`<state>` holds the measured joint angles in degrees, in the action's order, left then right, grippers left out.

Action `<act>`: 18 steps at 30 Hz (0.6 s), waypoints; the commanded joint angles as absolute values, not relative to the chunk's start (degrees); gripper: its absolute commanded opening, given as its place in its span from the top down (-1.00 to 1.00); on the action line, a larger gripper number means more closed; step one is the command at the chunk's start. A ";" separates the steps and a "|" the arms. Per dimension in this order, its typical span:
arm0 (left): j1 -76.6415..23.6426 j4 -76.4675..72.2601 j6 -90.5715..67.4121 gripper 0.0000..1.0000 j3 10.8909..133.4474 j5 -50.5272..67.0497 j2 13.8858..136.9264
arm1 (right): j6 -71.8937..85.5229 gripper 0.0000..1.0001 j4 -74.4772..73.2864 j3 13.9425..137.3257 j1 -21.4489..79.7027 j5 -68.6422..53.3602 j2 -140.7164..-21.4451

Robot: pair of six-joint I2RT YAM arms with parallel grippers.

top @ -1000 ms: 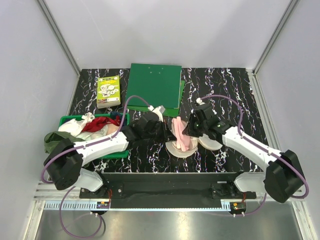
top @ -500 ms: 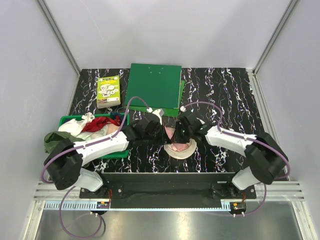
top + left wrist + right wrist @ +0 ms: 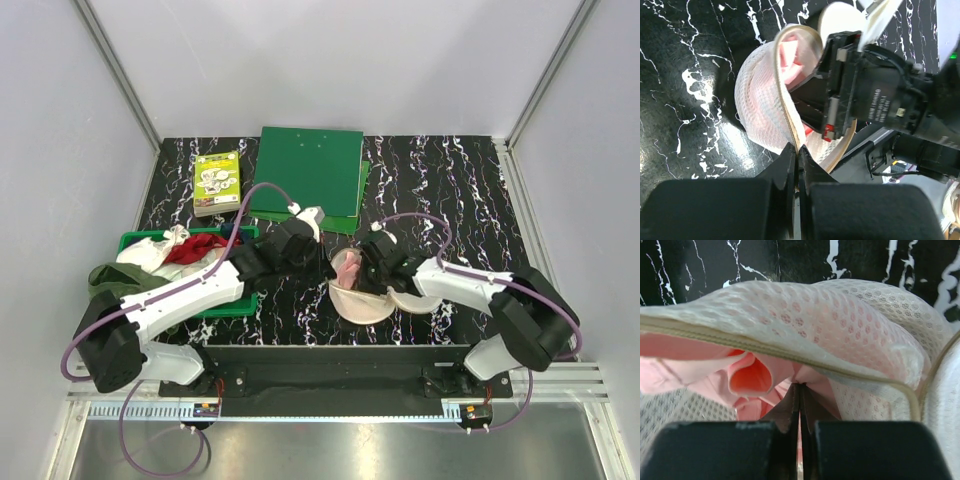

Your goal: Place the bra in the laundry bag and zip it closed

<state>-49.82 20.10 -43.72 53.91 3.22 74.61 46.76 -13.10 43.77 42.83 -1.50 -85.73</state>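
Our left gripper (image 3: pixel 798 151) is pinched tight on the laundry bag (image 3: pixel 757 100) rim. The right gripper (image 3: pixel 800 390) sits inside the bag, fingers closed on the bra (image 3: pixel 695 375) — pink fabric mostly within the mesh. Under both: black marble-look table (image 3: pixel 460 180) w/ white veins — plain grey walls (image 3: pixel 330 60) beyond, green basket (image 3: pixel 138 237) left of the left gripper
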 commanded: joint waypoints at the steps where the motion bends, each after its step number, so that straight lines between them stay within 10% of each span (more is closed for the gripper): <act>1: -50.01 19.60 -41.92 1.00 55.55 2.37 74.70 | 46.14 1.00 -17.66 42.98 43.24 0.88 -80.78; 18: -51.85 18.19 -39.46 1.00 56.34 4.75 75.67 | 46.76 1.00 -12.06 51.24 44.74 -0.36 -83.40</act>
<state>-50.59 20.93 -41.36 53.95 3.66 75.09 46.87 -18.00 46.83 43.42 -1.54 -79.02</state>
